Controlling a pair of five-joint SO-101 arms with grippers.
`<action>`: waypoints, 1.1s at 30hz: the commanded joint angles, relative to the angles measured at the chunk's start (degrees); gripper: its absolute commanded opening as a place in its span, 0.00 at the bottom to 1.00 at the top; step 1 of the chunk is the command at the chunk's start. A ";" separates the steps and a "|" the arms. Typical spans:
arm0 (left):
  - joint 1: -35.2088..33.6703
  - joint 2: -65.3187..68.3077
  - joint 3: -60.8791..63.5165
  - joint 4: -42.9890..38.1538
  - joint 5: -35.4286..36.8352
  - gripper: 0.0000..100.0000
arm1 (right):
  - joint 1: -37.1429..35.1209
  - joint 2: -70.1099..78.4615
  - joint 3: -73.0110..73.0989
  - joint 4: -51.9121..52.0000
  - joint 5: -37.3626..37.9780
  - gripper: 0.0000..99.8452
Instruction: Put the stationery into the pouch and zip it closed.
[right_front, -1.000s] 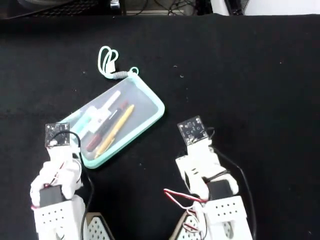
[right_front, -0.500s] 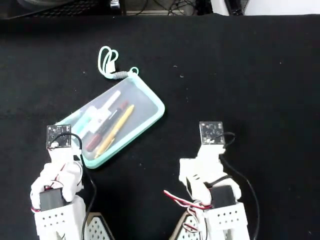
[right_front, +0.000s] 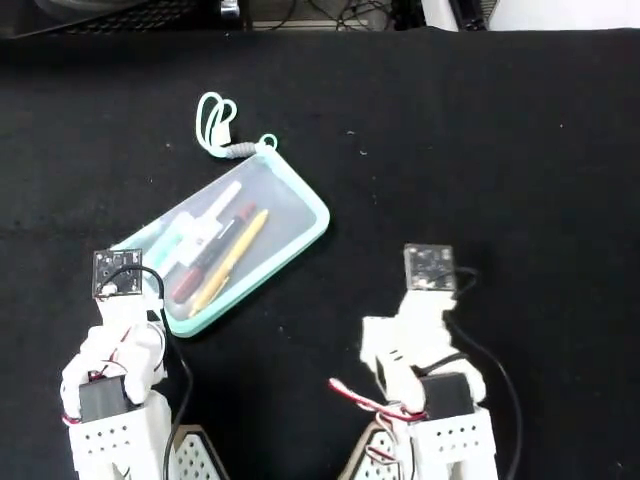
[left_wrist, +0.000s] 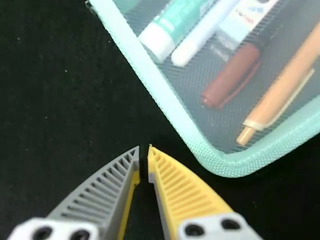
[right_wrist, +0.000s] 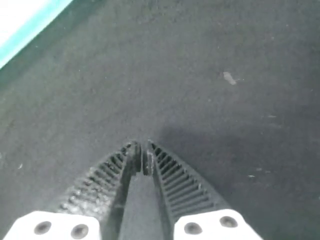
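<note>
High view shows the stationery (right_front: 228, 255) inside the seemingly zipped pouch (right_front: 297, 212), so left gripper (left_wrist: 143, 150) and right gripper (right_wrist: 141, 148) sit closed, empty

Closed left gripper (left_wrist: 144, 150) angled downward, tips touching, closed right gripper (right_wrist: 140, 148) angled downward, tips touching

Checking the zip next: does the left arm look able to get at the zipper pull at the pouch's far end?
Likely, at a stretch: the left pincer is shut beside the pouch, and only that flat pouch lies before the zipper pull.
</note>
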 joint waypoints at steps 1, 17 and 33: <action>0.84 -0.26 1.01 0.88 0.18 0.05 | 8.35 -3.03 -0.31 0.18 -0.70 0.02; 8.84 -2.02 0.92 1.14 0.26 0.05 | 13.45 -6.02 -0.57 0.18 -0.70 0.02; 16.04 -1.58 0.92 1.14 0.26 0.05 | 13.45 -5.85 -0.57 0.26 -0.70 0.02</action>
